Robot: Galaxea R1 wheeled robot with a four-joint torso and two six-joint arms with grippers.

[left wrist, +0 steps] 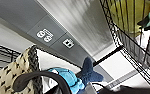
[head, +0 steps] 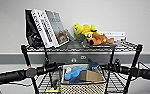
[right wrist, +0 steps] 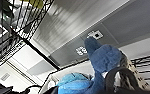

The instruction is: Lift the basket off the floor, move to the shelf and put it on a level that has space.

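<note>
Basket: you have it between the left gripper and right gripper, one at each short end, long axis crosswise, sitting over the wire level below the shelf's book tier; neither arm is nearer. Whether either gripper is clenched cannot be told. Beige weave, pale rim; holds blue plush toy left, cardboard box right.

The left arm reaches inward from the left. The right arm mirrors it, both roughly level.
</note>
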